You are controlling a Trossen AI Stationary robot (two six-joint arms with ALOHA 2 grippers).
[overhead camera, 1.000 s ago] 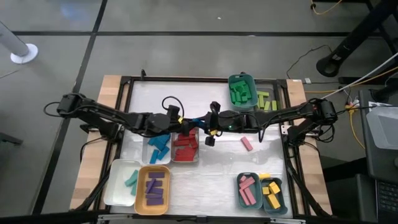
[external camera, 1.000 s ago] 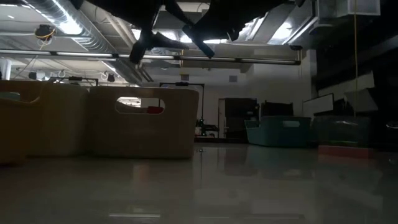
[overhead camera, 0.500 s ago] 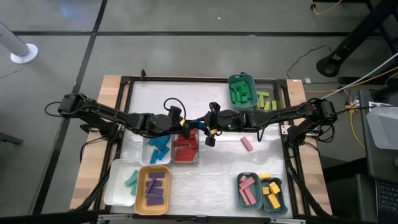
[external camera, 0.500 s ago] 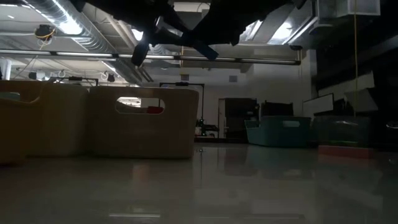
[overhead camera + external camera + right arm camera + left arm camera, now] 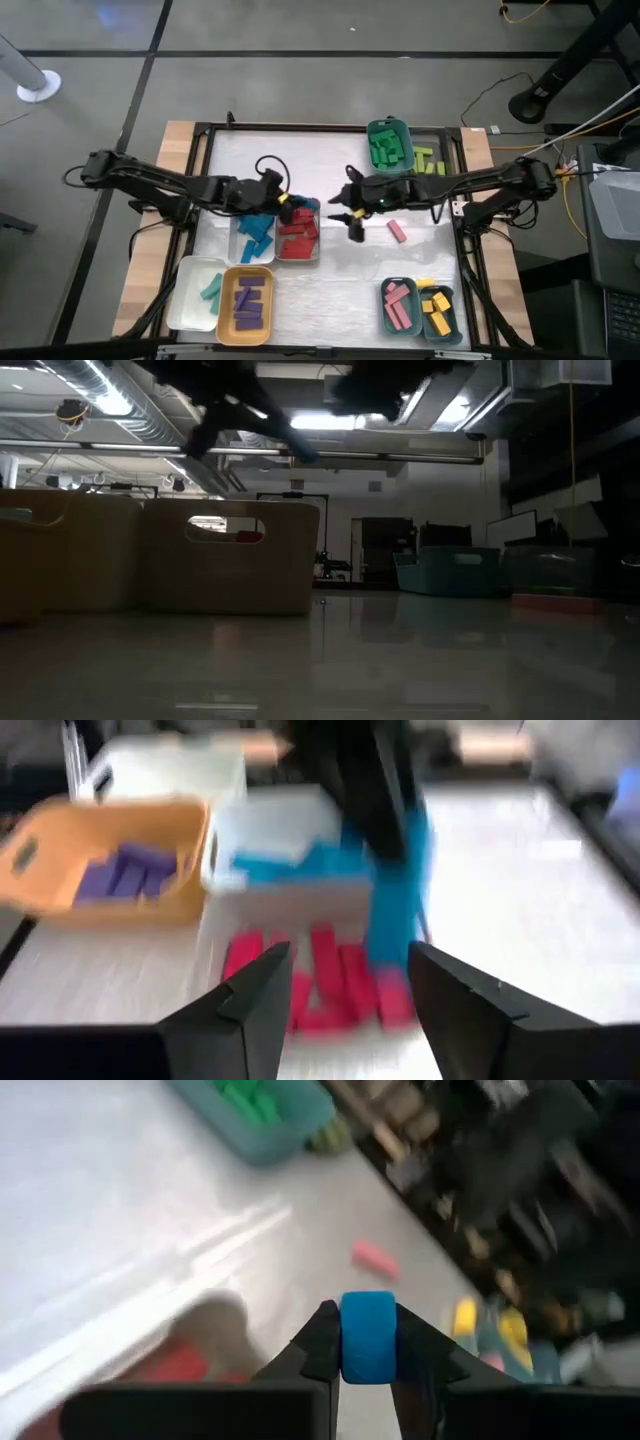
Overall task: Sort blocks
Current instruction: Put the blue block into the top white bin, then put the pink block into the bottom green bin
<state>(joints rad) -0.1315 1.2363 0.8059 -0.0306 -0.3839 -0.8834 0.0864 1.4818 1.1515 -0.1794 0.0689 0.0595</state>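
We count eight trays on the table: a green one (image 5: 388,146), three grey ones, blue blocks (image 5: 256,238) in one, red blocks (image 5: 298,238) in another and three or so lime blocks in the third, a white one (image 5: 190,292), an orange one (image 5: 246,304) holding four purple blocks (image 5: 248,303), and two teal ones (image 5: 420,309). One pink block (image 5: 397,231) lies loose. Two arms.

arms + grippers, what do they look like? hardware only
Two slim dark, near-black jointed arms. A black cable loops above the left arm's wrist. Left gripper: two tapering black fingers. Right gripper: two wider, flat dark fingers with angled tips. No readable markings.
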